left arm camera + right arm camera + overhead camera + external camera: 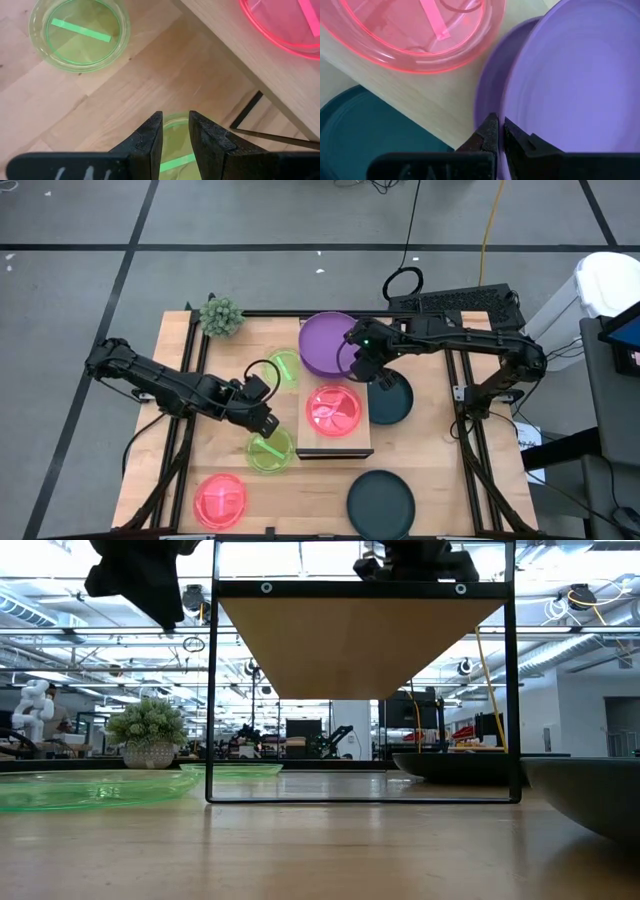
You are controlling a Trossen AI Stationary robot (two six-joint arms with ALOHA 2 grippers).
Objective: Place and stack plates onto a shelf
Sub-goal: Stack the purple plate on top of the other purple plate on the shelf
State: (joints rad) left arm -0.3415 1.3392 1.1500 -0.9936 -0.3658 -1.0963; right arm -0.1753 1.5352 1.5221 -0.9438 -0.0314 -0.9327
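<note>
High view: shelf (pixel 336 442) at table centre, taken here as the landmark. On it, a purple plate (pixel 326 343) at the far end, overhanging it, and a translucent pink plate (pixel 335 409) at the middle. Right gripper (pixel 358 356) at the purple plate's near-right rim, over the shelf; left gripper (pixel 262 422) just left of the shelf, above a neon green plate (pixel 268 453) on the table. Second green plate (pixel 284 367) farther back on the shelf's left; second pink plate (pixel 220 500) well off its near-left corner; teal plates at its right side (pixel 392 402) and near-right (pixel 380 502).

Low view: only the shelf's underside and black frame (pixel 360 645) visible, green plate edge (pixel 90 790) to its left.

Left wrist view: fingers (pixel 150 140) partly apart, above the near green plate, not gripping it; shelf edge and pink plate beside.

Right wrist view: fingers (pixel 490 132) clenched on a second purple plate's rim (pixel 560 75), pink plate (pixel 415 30) alongside, teal plate below the shelf edge.

Step in hand, by judgement: setting the second purple plate onto the one on the shelf. Next: lower flat, release, withdraw clear; then lift the green plate across onto the shelf.
</note>
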